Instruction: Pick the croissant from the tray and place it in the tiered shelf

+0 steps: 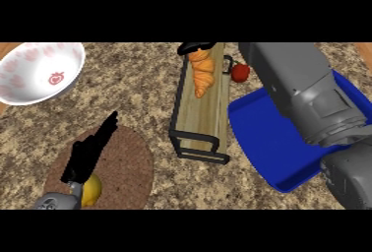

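Observation:
The orange croissant [202, 75] lies lengthwise on the wooden board of the black-framed tiered shelf [190, 139], at its far end. My right hand [196, 47] shows only as black fingers at the view's top, curled over the croissant's far tip. Most of that hand is hidden. Its grey forearm [305, 93] crosses above the blue tray [265, 140], which has nothing in its visible part. My left hand [91, 147] rests open at the lower left, fingers straight, over a round brown mat [131, 167].
A white bowl with red strawberry prints [40, 71] stands at the top left. A yellow lemon [91, 189] lies on the mat under my left wrist. A small red fruit [240, 73] sits between the shelf and the tray.

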Action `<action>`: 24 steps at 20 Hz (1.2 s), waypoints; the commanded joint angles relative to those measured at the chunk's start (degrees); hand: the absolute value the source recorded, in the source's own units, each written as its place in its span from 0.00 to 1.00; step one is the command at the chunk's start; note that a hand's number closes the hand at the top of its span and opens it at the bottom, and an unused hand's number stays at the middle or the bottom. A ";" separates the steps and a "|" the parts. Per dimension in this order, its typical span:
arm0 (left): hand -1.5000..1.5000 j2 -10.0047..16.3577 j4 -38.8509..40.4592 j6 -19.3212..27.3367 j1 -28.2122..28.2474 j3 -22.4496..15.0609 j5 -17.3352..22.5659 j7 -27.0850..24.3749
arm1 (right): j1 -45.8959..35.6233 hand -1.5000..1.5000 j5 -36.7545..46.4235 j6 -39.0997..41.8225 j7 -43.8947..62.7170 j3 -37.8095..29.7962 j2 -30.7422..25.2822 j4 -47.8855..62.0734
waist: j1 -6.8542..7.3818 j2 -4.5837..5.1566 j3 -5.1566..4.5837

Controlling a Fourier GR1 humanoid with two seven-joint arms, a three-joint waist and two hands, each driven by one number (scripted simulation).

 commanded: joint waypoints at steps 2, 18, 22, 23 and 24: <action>0.50 -1.51 0.93 0.37 -1.32 -1.34 -1.04 0.56 | 0.37 0.00 -3.40 -7.68 2.75 -4.03 -7.56 -0.03 | 0.92 1.29 -0.15; 0.50 -1.03 -0.89 -0.60 -3.35 -1.63 -1.90 0.18 | 8.30 0.00 -1.37 6.96 1.10 -2.59 -27.03 -2.47 | 4.71 3.30 0.21; 0.50 -3.07 -1.84 -0.20 -4.51 -2.86 -1.72 2.55 | 9.36 0.00 -0.13 8.78 -1.11 -1.51 -27.67 -3.43 | 5.24 3.35 0.31; 0.50 -1.22 -0.58 -1.54 -3.86 -1.79 -1.38 0.92 | 9.95 0.00 -0.05 9.17 -1.90 -1.44 -26.93 -3.37 | 5.62 3.45 0.23; 0.50 -2.06 -0.94 -0.42 -3.78 -2.30 -2.12 0.78 | 10.31 0.00 0.34 10.33 -2.17 -1.13 -28.57 -3.61 | 5.44 3.41 0.26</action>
